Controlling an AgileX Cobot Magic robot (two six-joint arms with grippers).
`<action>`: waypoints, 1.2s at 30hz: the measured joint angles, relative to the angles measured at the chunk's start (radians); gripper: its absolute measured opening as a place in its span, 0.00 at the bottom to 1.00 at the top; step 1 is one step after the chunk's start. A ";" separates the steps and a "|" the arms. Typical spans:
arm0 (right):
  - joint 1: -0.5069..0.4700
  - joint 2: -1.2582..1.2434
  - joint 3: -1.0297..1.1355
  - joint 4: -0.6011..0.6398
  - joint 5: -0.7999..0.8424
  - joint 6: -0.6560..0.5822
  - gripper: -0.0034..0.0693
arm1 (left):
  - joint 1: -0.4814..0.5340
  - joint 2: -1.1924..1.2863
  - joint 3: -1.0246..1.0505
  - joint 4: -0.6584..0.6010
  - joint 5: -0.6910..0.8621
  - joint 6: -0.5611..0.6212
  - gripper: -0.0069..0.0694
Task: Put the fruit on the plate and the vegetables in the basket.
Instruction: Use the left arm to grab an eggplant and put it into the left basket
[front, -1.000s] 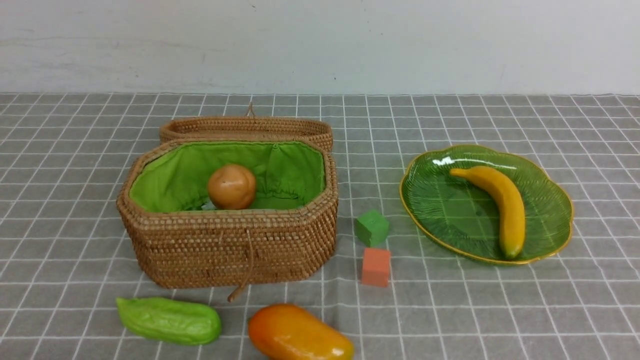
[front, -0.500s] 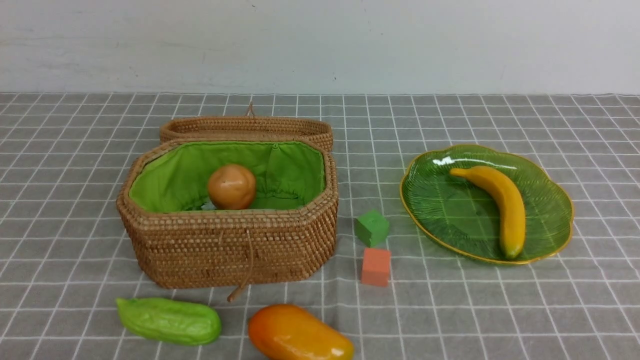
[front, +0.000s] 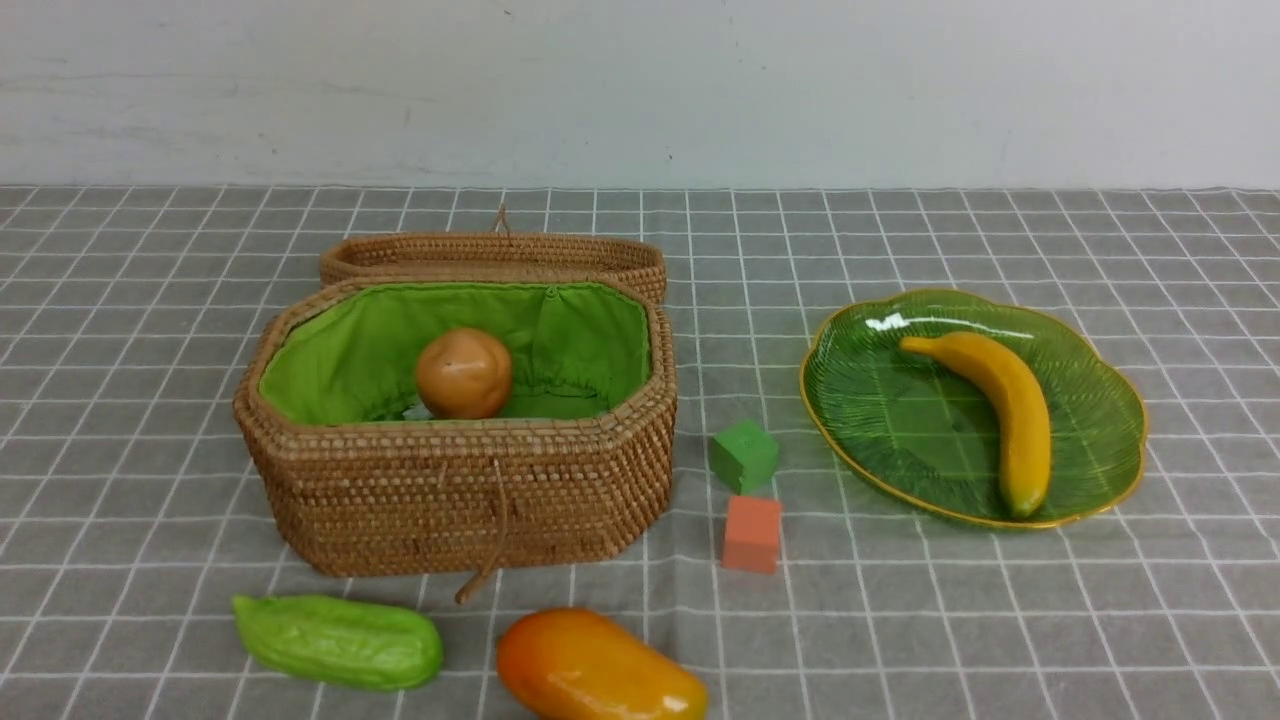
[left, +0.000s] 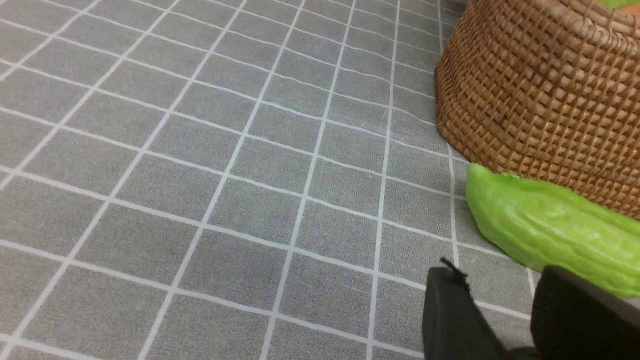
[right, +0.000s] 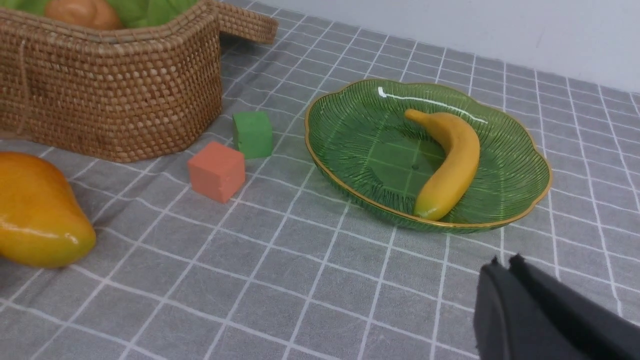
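We're watching the banana lying on the plate | potato sitting in the basket | gourd and mango lying on the tablecloth before the basket | left gripper hanging near the gourd, jaws narrowly apart, empty | right gripper sitting pinched closed, empty.

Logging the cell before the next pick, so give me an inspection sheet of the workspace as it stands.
Surface: grey checked cloth, lying flat.
Job's things: potato in the open basket; banana on the plate; gourd and mango on the cloth in front of the basket.
Clutter: green cube and orange cube between basket and plate.
Grippers: left gripper jaws apart, empty, near the gourd; right gripper jaws shut, empty.
Cables: nothing seen.
Surroundings: plain pale wall behind.
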 joint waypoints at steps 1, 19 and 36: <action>0.000 0.000 0.000 0.000 0.001 0.000 0.04 | 0.000 0.000 0.000 0.000 0.000 0.000 0.40; 0.000 -0.055 0.040 0.022 -0.019 0.000 0.05 | 0.000 0.000 0.000 0.000 0.000 0.000 0.40; 0.115 -0.137 0.180 -0.355 -0.149 0.559 0.07 | 0.000 0.000 0.000 0.000 0.000 0.000 0.40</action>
